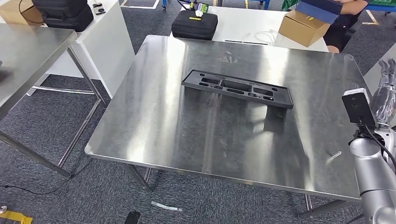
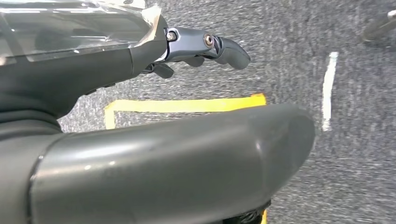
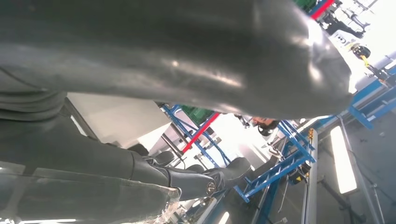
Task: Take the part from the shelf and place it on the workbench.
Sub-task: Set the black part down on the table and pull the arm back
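One black part is lying flat on the steel workbench, nearer its far edge than its near one. Right hand is hovering off the right edge, fingers apart, holding nothing. Left hand is hanging over carpet, fingers loosely extended, holding nothing

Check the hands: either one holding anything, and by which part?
Nothing held. Left hand and right hand are empty; the black part lies on the workbench.
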You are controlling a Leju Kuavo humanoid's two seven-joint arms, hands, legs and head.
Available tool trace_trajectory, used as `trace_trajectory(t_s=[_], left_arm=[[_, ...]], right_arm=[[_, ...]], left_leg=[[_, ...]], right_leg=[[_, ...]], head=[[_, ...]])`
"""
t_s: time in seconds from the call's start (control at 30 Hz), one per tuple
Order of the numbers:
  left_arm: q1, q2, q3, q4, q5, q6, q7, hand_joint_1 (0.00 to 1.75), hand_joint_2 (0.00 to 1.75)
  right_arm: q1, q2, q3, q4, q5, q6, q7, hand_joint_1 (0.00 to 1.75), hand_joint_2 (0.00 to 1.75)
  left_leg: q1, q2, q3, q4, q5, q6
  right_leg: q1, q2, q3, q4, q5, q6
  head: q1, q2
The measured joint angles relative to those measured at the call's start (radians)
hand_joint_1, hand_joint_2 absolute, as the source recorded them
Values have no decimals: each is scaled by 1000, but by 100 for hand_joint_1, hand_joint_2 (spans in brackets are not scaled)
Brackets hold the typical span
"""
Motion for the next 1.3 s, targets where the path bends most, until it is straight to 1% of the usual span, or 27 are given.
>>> trace_trajectory(t_s=[0.03, 0.1, 0.13, 0.17, 0.23, 0.3, 0.37, 0.43, 0.47, 0.5, 0.53, 0.6, 0.67, 0.7, 0.73, 0.8, 0.83, 0.9, 0.93, 0.97, 1.0, 1.03, 1.07, 1.1, 1.17, 1.2, 1.3], left_arm=[[0, 0, 0, 0, 1, 0, 0, 0, 0], [-1, 0, 0, 0, 5, -1, -1, 0, 0], [-1, 1, 0, 0, 7, -1, -2, 0, 0], [-1, 1, 0, 0, 9, -1, -4, 0, 0], [1, 2, 0, 0, 13, -1, -7, 0, 0], [2, 2, 0, 0, 16, -1, -8, 0, 0], [1, 4, 1, 0, 18, -1, -11, 0, 0], [2, 4, 1, 0, 20, -1, -14, 0, 0], [3, 4, 1, 0, 20, -1, -16, 0, 0], [3, 4, 1, 0, 21, -1, -16, 0, 0], [3, 4, 1, 0, 21, -1, -17, 0, 0], [4, 5, 1, 0, 21, -1, -18, 0, 0], [3, 5, 1, 0, 21, 0, -18, 0, 0], [3, 5, 1, 0, 21, 0, -19, 0, 0], [4, 5, 1, 1, 21, 0, -19, 0, 0], [5, 5, 1, 1, 21, 0, -19, 0, 0], [6, 6, 1, 1, 21, 0, -19, 0, 0], [6, 6, 1, 2, 21, 0, -19, 0, 0], [6, 6, 1, 2, 21, 0, -19, 0, 0], [6, 6, 1, 2, 21, 0, -19, 0, 0], [6, 6, 1, 2, 21, 0, -20, 0, 0], [6, 6, 1, 2, 21, 0, -21, 0, 0], [6, 7, 1, 2, 21, 0, -22, 0, 0], [6, 7, 1, 2, 21, 1, -23, 0, 0], [4, 7, 1, 2, 21, 1, -25, 0, 0], [3, 7, 1, 2, 21, 2, -26, 0, 0], [2, 7, 1, 2, 20, 4, -26, 0, 0]], right_arm=[[4, -3, -2, -1, -2, 0, -1, 0, 0], [8, -12, -5, -5, -8, 1, -3, 0, 0], [8, -16, -7, -8, -11, 2, -4, 0, 0], [8, -19, -9, -10, -13, 4, -6, 0, 0], [10, -21, -12, -11, -16, 6, -9, 0, 0], [16, -22, -13, -11, -18, 7, -10, 0, 0], [19, -24, -15, -11, -20, 7, -12, 0, 0], [22, -24, -17, -11, -25, 7, -13, 0, 0], [25, -24, -17, -10, -27, 7, -14, 0, 0], [28, -24, -17, -10, -28, 7, -14, 0, 0], [30, -23, -17, -10, -29, 7, -14, 0, 0], [29, -23, -17, -10, -30, 6, -15, 0, 0], [28, -23, -17, -10, -29, 6, -16, 0, 0], [28, -23, -17, -10, -29, 6, -16, 0, 0], [29, -22, -17, -10, -30, 6, -16, 0, 0], [29, -21, -17, -10, -30, 6, -17, 0, 0], [29, -20, -17, -10, -30, 6, -17, 0, 0], [28, -18, -18, -11, -30, 6, -17, 0, 0], [28, -17, -18, -10, -30, 6, -17, 0, 0], [28, -15, -18, -10, -31, 5, -17, 0, 0], [29, -15, -18, -10, -32, 5, -17, 0, 0], [29, -14, -18, -10, -35, 3, -18, 0, 0], [30, -14, -19, -11, -39, 1, -19, 0, 0], [31, -14, -21, -11, -44, -2, -20, 0, 0], [31, -15, -28, -11, -54, -9, -22, 0, 0], [32, -15, -31, -12, -59, -12, -24, 0, 0], [47, -17, -45, -15, -72, -19, -30, 0, 0]], left_leg=[[4, 1, 32, -34, 25, -2], [9, 2, 131, -170, 63, -4], [8, 1, 169, -231, 69, -4], [5, 0, 190, -269, 67, -2], [-5, -2, 189, -287, 69, 9], [-9, -1, 180, -297, 87, 33], [-10, 1, 164, -306, 108, 56], [-13, 2, 142, -306, 126, 64], [-14, 2, 131, -306, 134, 65], [-15, 2, 120, -305, 142, 65], [-15, 2, 111, -305, 148, 63], [-15, 2, 99, -303, 159, 57], [-17, 2, 90, -302, 170, 46], [-18, 2, 88, -301, 176, 41], [-19, 2, 86, -301, 182, 36], [-19, 1, 79, -294, 176, 25], [-17, 1, 70, -272, 152, 19], [-13, 1, 33, -167, 69, 8], [-10, 2, 12, -97, 27, 4], [-7, 2, -3, -39, 1, 2], [-5, 2, -5, -8, -6, 0], [-3, 2, 12, -12, 6, 0], [-1, 2, 47, -54, 30, 1], [1, 2, 94, -119, 54, 3], [-1, 1, 177, -244, 74, 9], [-4, 0, 195, -277, 74, 12], [-10, -2, 188, -298, 85, 29]], right_leg=[[-1, 0, -9, 2, 6, 4], [-2, 0, -24, 9, 15, 13], [-2, -1, -31, 12, 19, 19], [-2, -2, -36, 14, 25, 27], [-4, -3, -42, 11, 39, 46], [-8, -3, -55, 16, 35, 57], [-9, -1, -89, 87, -20, 47], [-6, 3, -137, 225, -94, 37], [-6, 4, -150, 280, -116, 39], [-6, 5, -146, 300, -121, 45], [-6, 5, -121, 278, -111, 53], [-8, 4, -25, 135, -75, 67], [-1, 6, 51, 15, -56, 65], [4, 7, 63, -5, -55, 60], [9, 8, 64, -6, -52, 54], [0, 5, 54, -4, -42, 38], [-4, 3, 49, -5, -35, 27], [-6, 0, 33, -4, -21, 8], [-4, -1, 24, -4, -14, 2], [-2, -1, 15, -3, -7, 0], [-1, -1, 5, -2, 0, -1], [0, -2, -4, 0, 6, 1], [0, -1, -12, 2, 12, 4], [0, -1, -19, 4, 16, 7], [2, -2, -32, 8, 26, 19], [3, -3, -37, 9, 32, 25], [3, -5, -50, 12, 42, 47]], head=[[0, 0], [0, 0], [1, 0], [1, 0], [2, 0], [1, 0], [5, 0], [10, 0], [10, 0], [10, 0], [10, 0], [11, 0], [11, 0], [11, 0], [10, 0], [9, 0], [7, 0], [3, 0], [2, 0], [2, 0], [2, 0], [2, 0], [1, 0], [1, 0], [1, 0], [2, 0], [2, 0]])
